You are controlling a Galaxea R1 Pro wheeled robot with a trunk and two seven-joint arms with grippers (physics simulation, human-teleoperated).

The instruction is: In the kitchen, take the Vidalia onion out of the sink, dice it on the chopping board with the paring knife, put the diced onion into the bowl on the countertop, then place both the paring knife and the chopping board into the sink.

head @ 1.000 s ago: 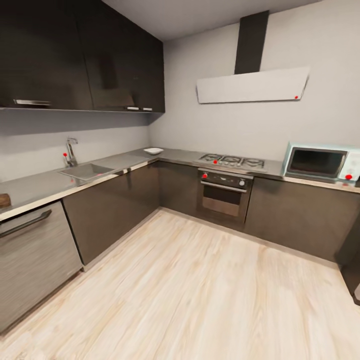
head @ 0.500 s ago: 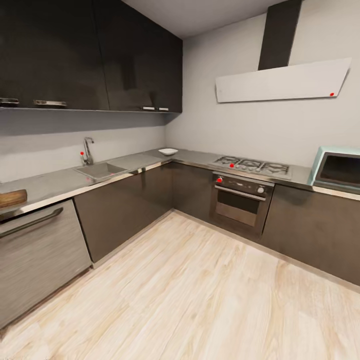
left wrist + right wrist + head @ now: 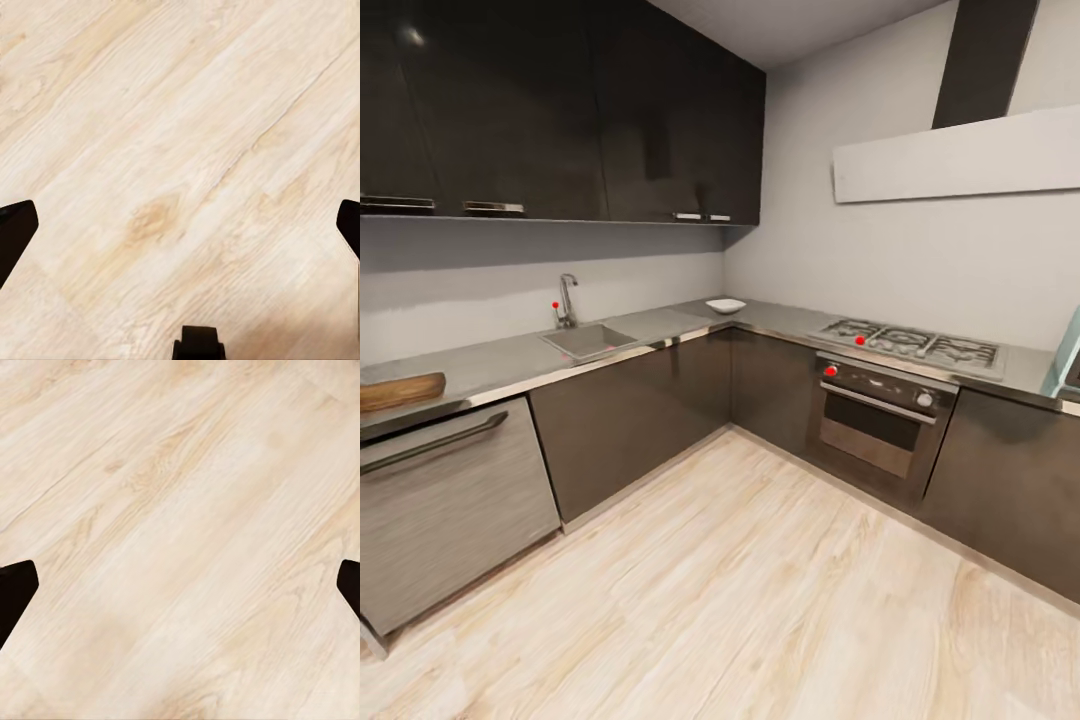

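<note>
1. Grey countertop (image 3: 510, 358) runs along our left: chopping board (image 3: 400, 390) at its near end, sink (image 3: 588, 341) mid-run, bowl (image 3: 725, 305) far in the corner.
2. Left gripper (image 3: 180, 225): spread wide over wood floor (image 3: 180, 112).
3. Right gripper (image 3: 180, 589): likewise spread, empty.

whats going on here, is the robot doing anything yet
Nothing is being handled yet. The robot stands out on the wooden floor, facing the kitchen corner. Both wrist views look down at bare floor, with the left end effector and right end effector spread wide and holding nothing. On the grey countertop sit the sink, the chopping board near the picture's left edge and the white bowl by the corner.
</note>
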